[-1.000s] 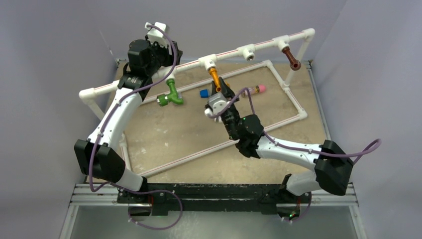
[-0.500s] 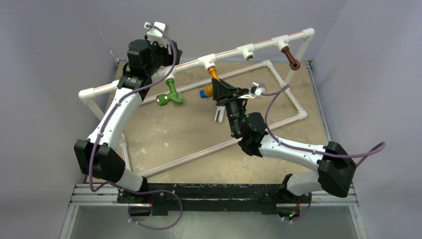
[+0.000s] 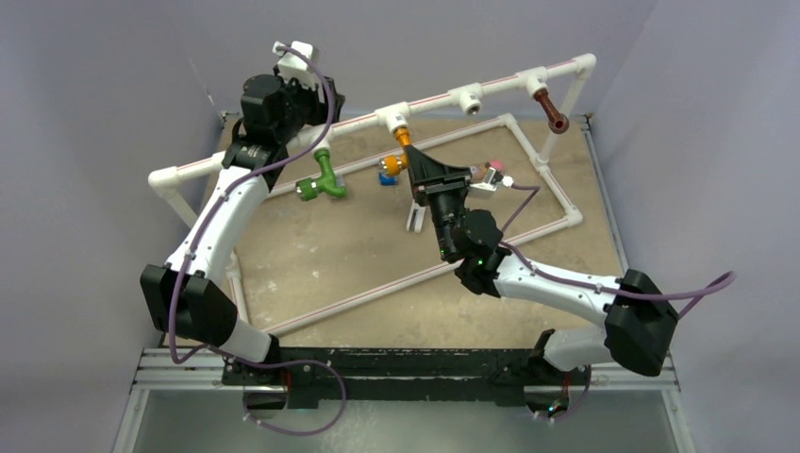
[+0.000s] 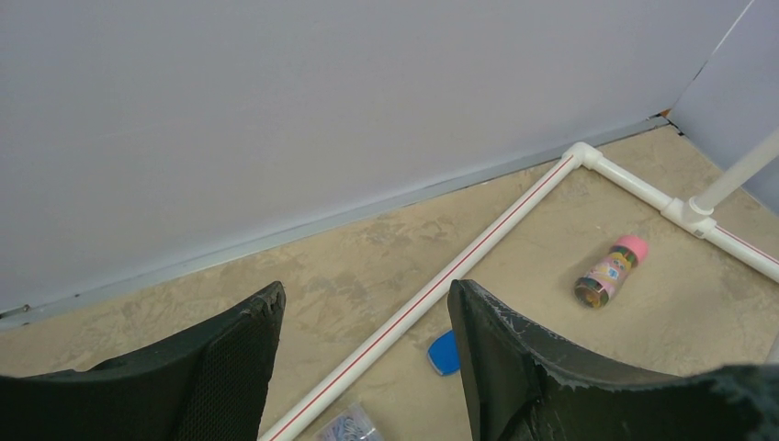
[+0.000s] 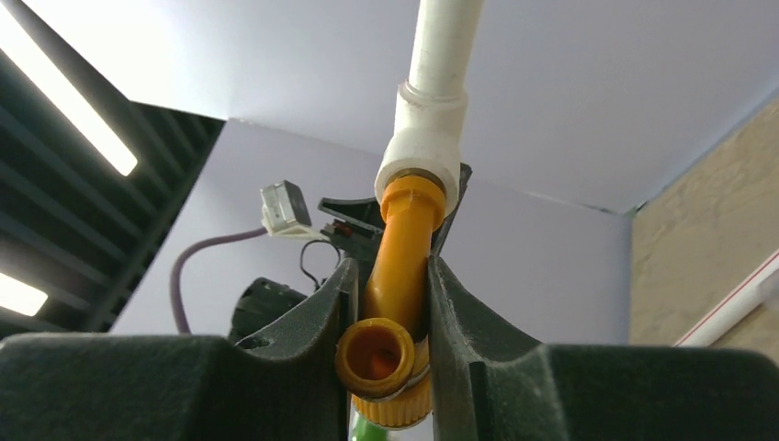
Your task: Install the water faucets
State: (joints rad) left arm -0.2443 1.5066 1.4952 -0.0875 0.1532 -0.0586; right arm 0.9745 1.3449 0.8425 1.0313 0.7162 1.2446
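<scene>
Your right gripper [image 5: 393, 276] is clamped on the orange faucet [image 5: 404, 230], with one finger pressed to each side of its body and the spout mouth facing the wrist camera. The faucet's upper end sits in a white tee socket [image 5: 427, 119] on the raised pipe rail [image 3: 505, 87]. Near that rail's right end hangs the dark brown faucet [image 3: 553, 109]. The green faucet [image 3: 323, 177] sits just below your left wrist; you cannot tell whether it is seated. Your left gripper [image 4: 366, 303] is spread wide and grasps nothing, poised above the floor pipe [image 4: 496, 231].
</scene>
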